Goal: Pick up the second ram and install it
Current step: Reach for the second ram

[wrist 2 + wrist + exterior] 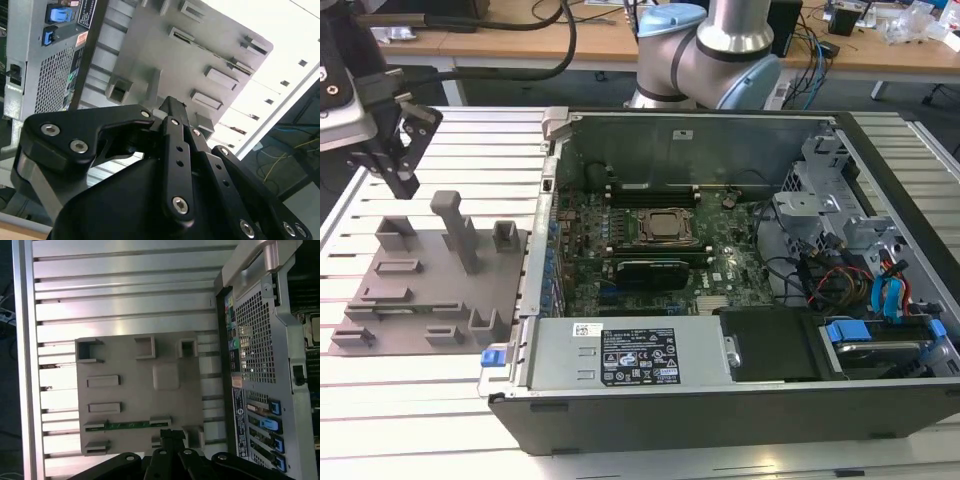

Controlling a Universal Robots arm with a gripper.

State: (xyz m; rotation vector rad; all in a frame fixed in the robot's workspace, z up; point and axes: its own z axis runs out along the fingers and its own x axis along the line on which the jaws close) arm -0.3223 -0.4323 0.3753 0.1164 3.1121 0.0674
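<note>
You have one arm [720,45] and one gripper [405,178]. You can count one grey plate [430,295], and it has one tall post [455,230]. You can see one green ram [122,425]. You have one open computer [720,420] with one big chip [665,228].

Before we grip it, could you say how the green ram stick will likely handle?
Probably stiff: the ram looks a straight flat board. Likely light, being so thin. Seated in holders on the fixture plate, it might bind if pulled askew.
</note>
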